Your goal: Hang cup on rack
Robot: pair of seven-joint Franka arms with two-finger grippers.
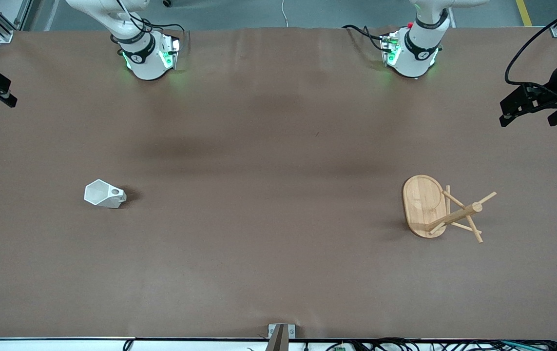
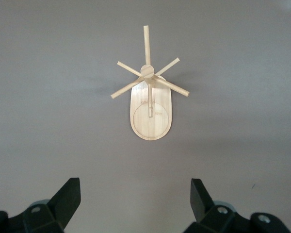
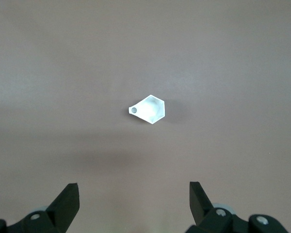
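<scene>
Cup and rack apart on the table.
White faceted cup (image 1: pixel 104 194) mid-left, bamboo mug rack (image 1: pixel 436 208) mid-right; left gripper (image 2: pixel 135 201) and right gripper (image 3: pixel 134 203) hover high, jaws wide open, empty.

No readable text, label, brand, number or sign appeared anywhere in the views. Small dark marks stood on the arm bases (image 1: pixel 137 57), but they could not be made out as writing.
</scene>
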